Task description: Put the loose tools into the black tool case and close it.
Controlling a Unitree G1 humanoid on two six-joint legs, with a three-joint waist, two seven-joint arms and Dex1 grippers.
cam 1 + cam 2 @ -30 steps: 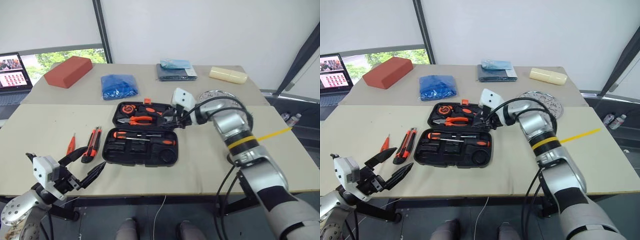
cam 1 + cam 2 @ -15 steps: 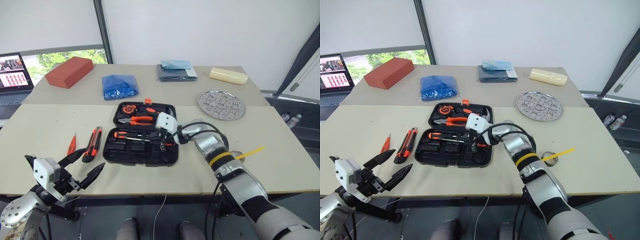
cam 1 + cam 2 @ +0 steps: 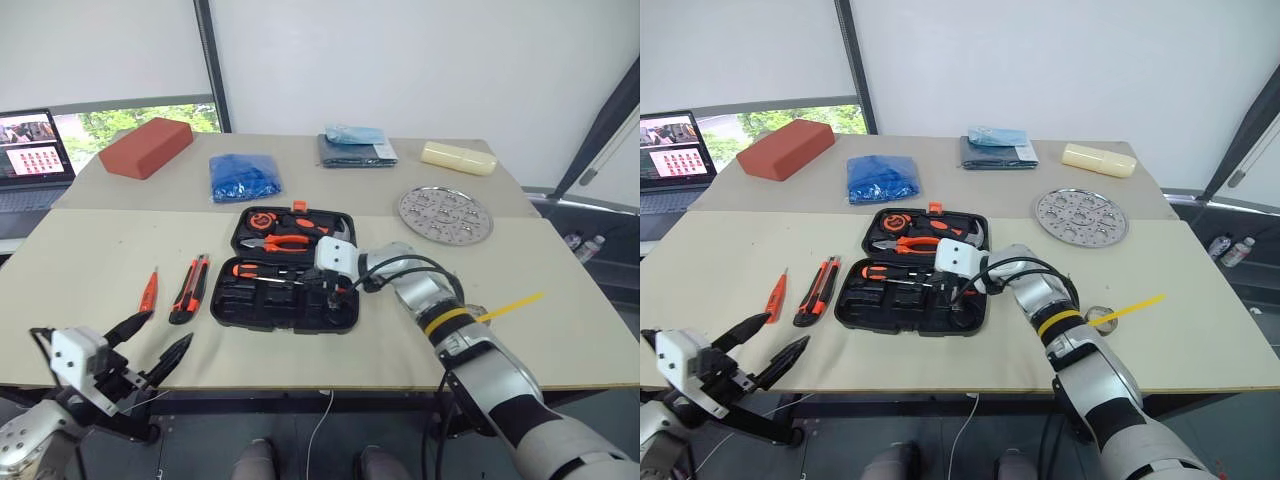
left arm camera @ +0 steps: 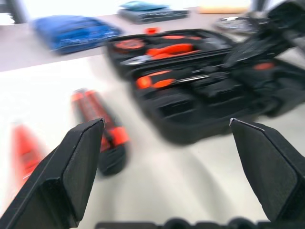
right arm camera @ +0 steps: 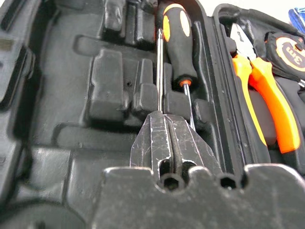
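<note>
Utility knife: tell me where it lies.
The utility knife lies on the table, just left of the open black tool case, with the small orange screwdriver on its other side.

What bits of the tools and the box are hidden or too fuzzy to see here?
- Utility knife and small orange screwdriver: blurred in the left wrist view, and the left gripper's open jaws cover their ends.
- Second screwdriver: the right wrist view shows its shaft, but the shut right gripper hides the rest.
- Black tool case: the right gripper's white block covers its right part in the eye views.
</note>
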